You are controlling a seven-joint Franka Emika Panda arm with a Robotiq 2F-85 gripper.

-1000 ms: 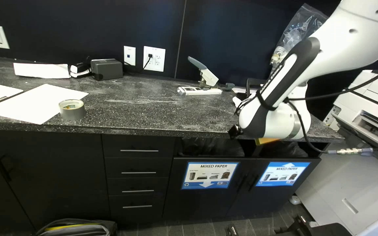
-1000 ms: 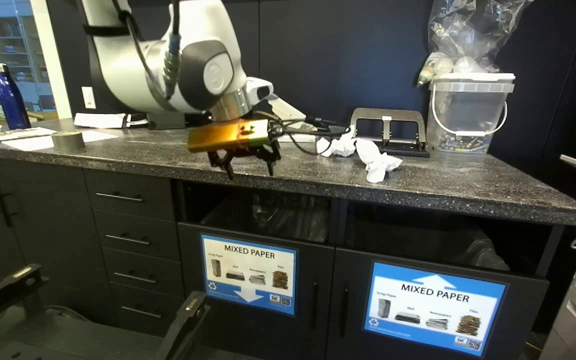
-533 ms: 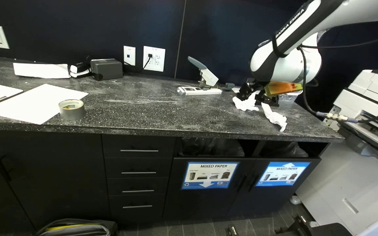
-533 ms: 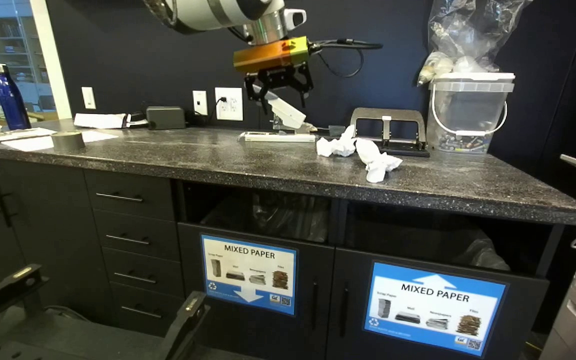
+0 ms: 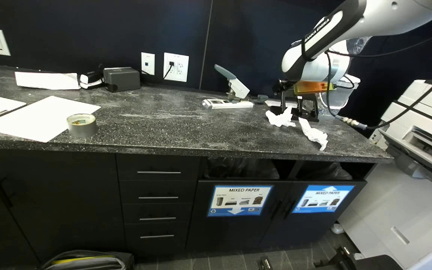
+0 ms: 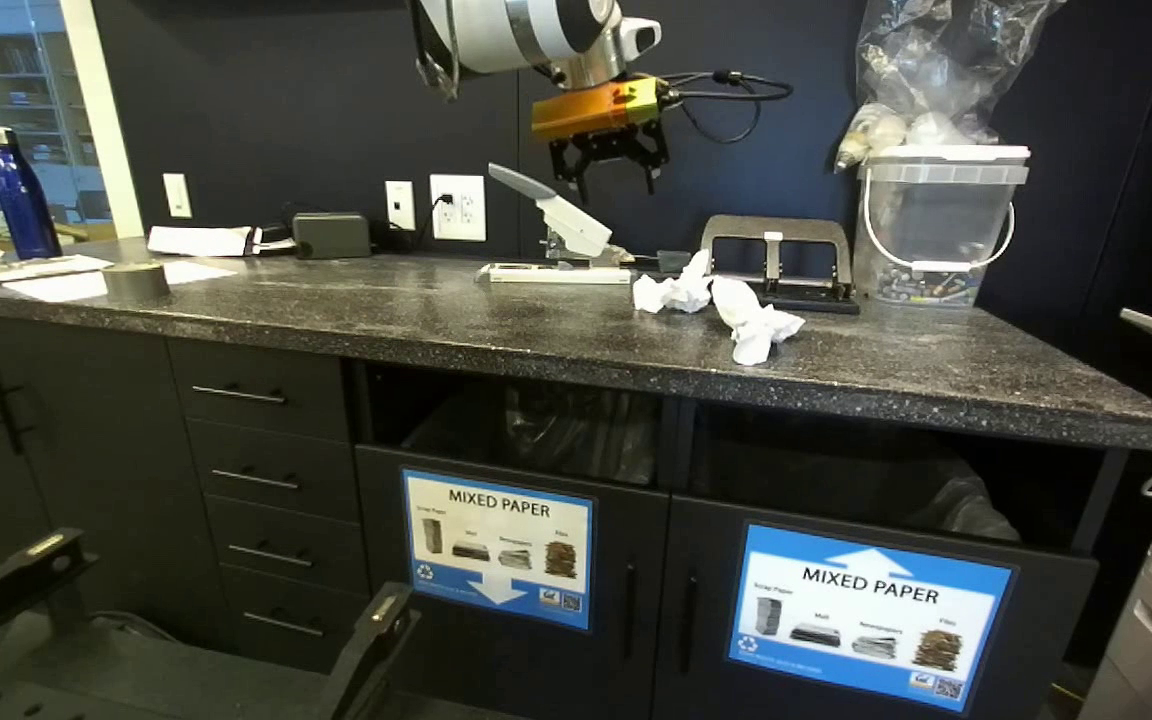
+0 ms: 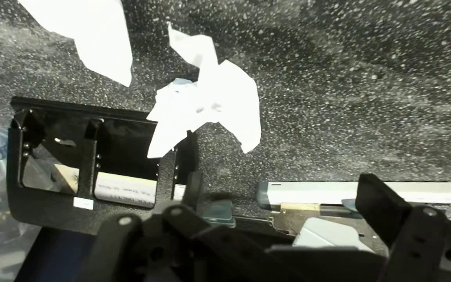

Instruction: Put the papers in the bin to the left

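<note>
While the gripper point(image 6: 616, 190) is hanging well above the counter point(image 6: 386, 312), its fingers point(image 7: 380, 203) are standing wide apart. A rear paper scrap point(image 6: 674, 292), white and crumpled, is lying by the hole punch point(image 6: 801, 232), overlapping it as seen from the wrist; whether the two are touching, the angle is leaving unclear. A front paper scrap point(image 6: 751, 322) is lying near, toward the counter's edge, and is running out of the wrist view's frame. Under the counter the bin point(image 6: 536, 481) is standing, plastic liner point(image 6: 581, 430) showing in its opening, its blue-edged sign point(image 6: 496, 550) carrying a down arrow. A stapler point(image 6: 571, 225) is standing with its arm tilted up, and a clear bucket point(image 6: 946, 200) is flanking the hole punch; well apart, a tape roll point(image 5: 83, 129) is resting at the edge of a flat white sheet point(image 5: 39, 119).
</note>
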